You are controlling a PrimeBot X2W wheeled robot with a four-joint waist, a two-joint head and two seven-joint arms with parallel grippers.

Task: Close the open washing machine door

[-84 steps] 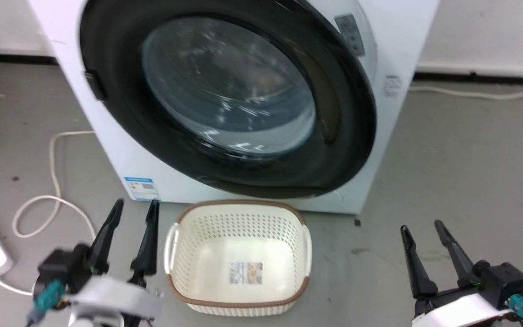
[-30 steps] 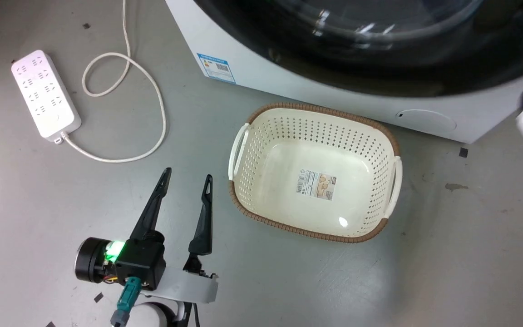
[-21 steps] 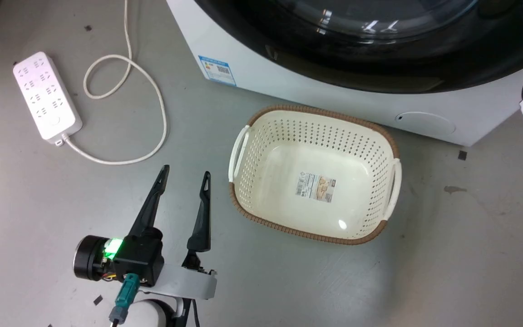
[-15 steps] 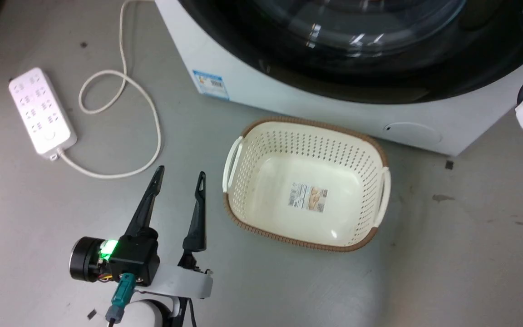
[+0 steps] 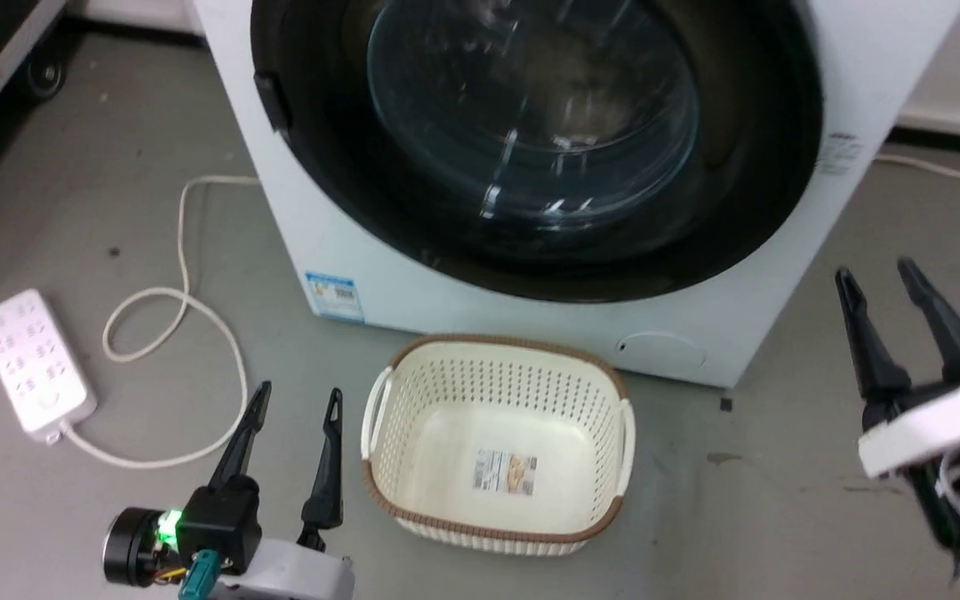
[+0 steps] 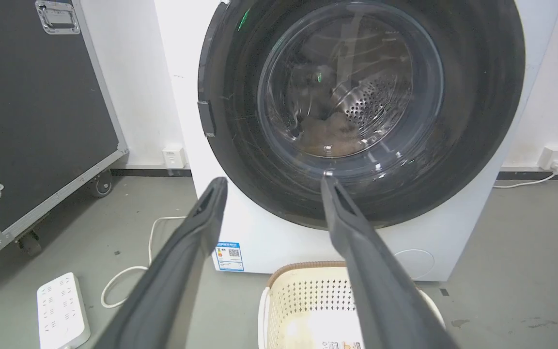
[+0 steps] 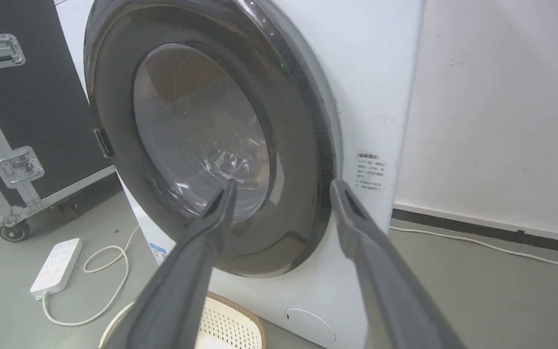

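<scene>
Since the door [image 5: 534, 142] has swung flush, we hold left gripper [image 5: 297, 392] and right gripper [image 5: 873, 271] clear, jaws spread; task looks done.

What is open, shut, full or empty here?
washing machine door: shut flat against the washing machine.
round flap: shut.
basket: upright, empty.
power strip: lying flat, no plugs in it.
left gripper: open, holding nothing.
right gripper: open, holding nothing.
</scene>
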